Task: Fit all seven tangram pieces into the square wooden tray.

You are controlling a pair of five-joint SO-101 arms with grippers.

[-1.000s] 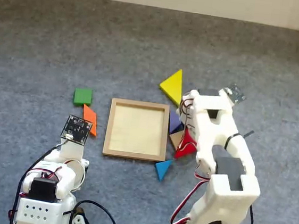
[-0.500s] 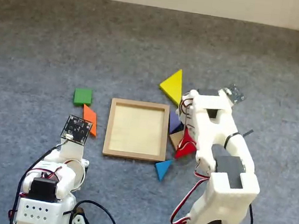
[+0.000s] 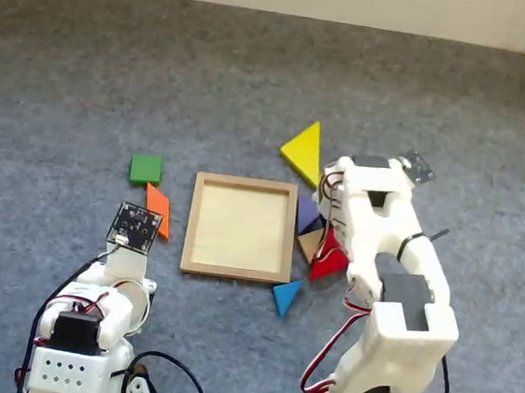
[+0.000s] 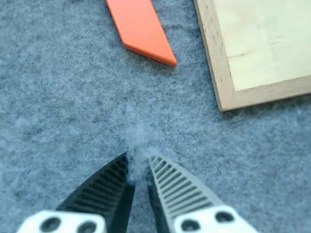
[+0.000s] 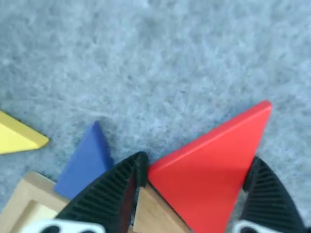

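The right gripper [image 5: 196, 165] has the red triangle [image 5: 212, 170] between its open jaws on the grey desk [image 3: 86, 84], just beside the wooden tray [image 3: 234, 270] and a blue triangle [image 5: 85, 162]. The left gripper [image 4: 139, 162] has clenched jaws, low over the desk near an orange piece [image 4: 141, 29].

White arms [image 3: 396, 267], ribbed dark jaws

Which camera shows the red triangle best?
Right wrist view: the red triangle is close up, between the right gripper's open jaws. High view: a part beside the tray, the arm over the rest. Left wrist view faces the orange piece.
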